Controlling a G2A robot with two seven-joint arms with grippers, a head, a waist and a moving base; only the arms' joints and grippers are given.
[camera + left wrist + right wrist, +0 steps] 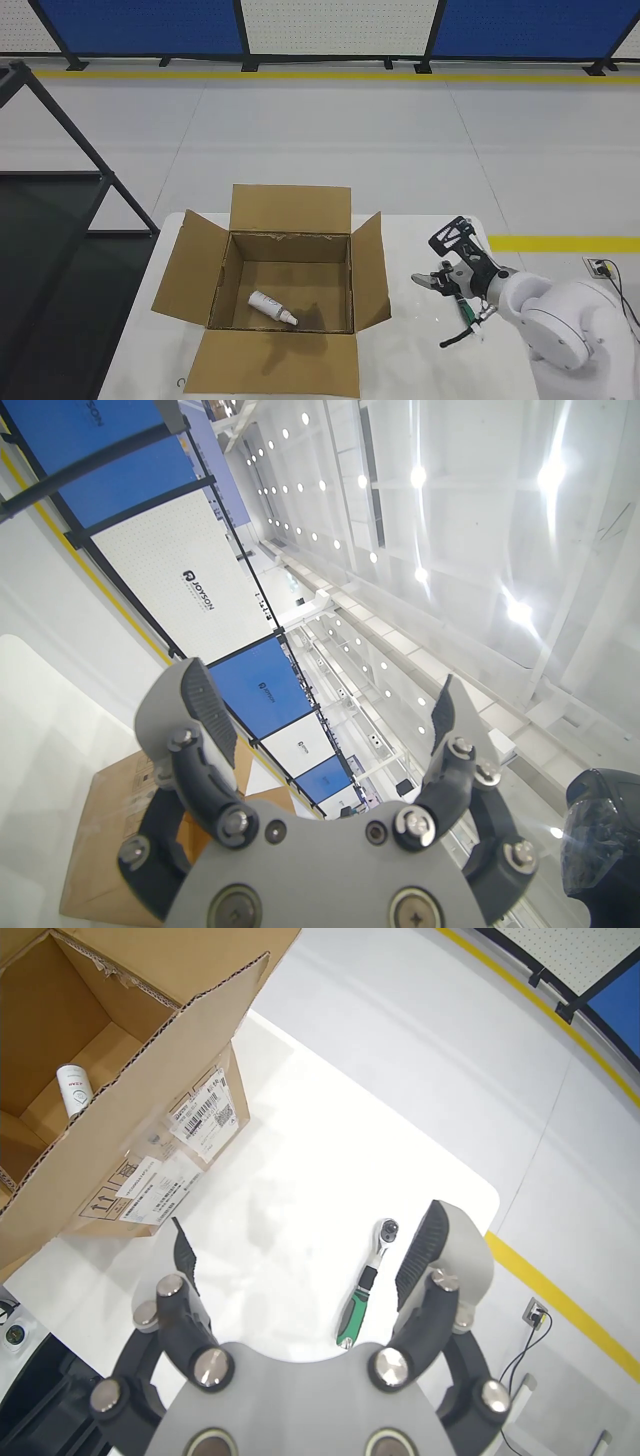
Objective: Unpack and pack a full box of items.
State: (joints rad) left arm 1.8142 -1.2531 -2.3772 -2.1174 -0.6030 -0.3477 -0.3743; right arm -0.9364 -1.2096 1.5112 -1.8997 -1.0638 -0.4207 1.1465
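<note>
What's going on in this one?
The right end effector is open above a ratchet, which lies on the table beside the open box; it is not gripping it. One bottle lies on the box floor. The left end effector is also open, holds nothing and points upward, away from the table.
</note>
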